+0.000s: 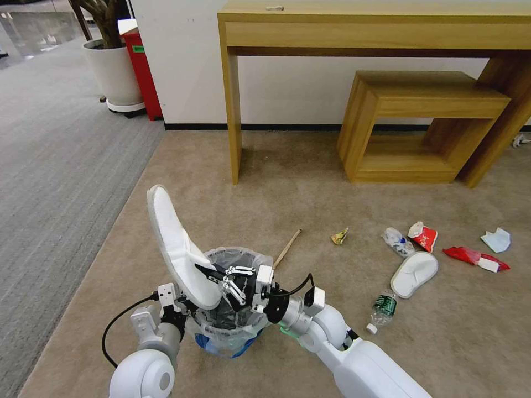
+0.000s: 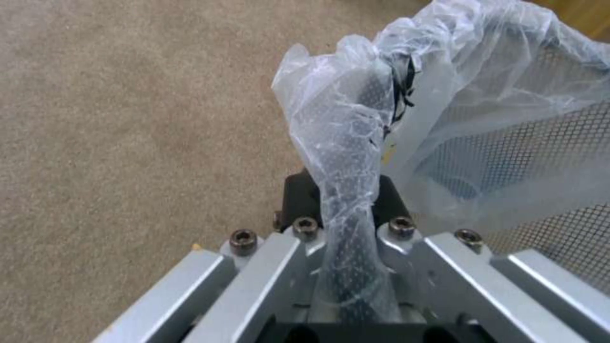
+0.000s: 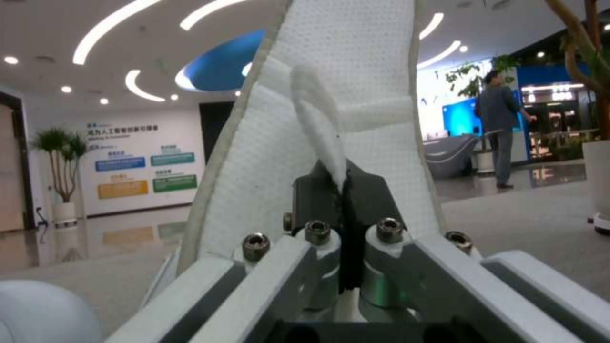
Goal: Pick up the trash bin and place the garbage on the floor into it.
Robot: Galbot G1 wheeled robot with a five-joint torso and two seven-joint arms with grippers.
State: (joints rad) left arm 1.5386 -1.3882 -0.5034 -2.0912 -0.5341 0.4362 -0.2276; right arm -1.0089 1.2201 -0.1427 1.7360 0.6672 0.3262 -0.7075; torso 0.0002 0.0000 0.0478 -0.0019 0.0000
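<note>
— How many slippers are seen, and where?

— Two are counted. One white slipper (image 1: 176, 249) is held upright at the lower left of the head view, its strap pinched between the closed fingers of the right gripper (image 1: 212, 272), just over the mouth of the trash bin (image 1: 231, 309). The second slipper (image 1: 414, 273) is left lying at the lower right.

— And the bin itself?

— It is gripped at its rim, bag and mesh together, by the left gripper (image 2: 346, 209), which is clamped shut on it, low in the frame.

— What else is counted on the carpet?

— One wooden stick (image 1: 287, 247) just beyond the bin, one yellow wrapper (image 1: 339, 236), two plastic bottles (image 1: 397, 241) (image 1: 382, 310), two red wrappers (image 1: 423, 236) (image 1: 475, 258) and one pale scrap (image 1: 496, 240) at the far right.

— What is found around them?

— A wooden desk (image 1: 354, 33) and a low wooden shelf (image 1: 420, 124) are set against the wall at the top, a potted plant (image 1: 110, 66) and a red box (image 1: 141, 66) at the upper left.
</note>
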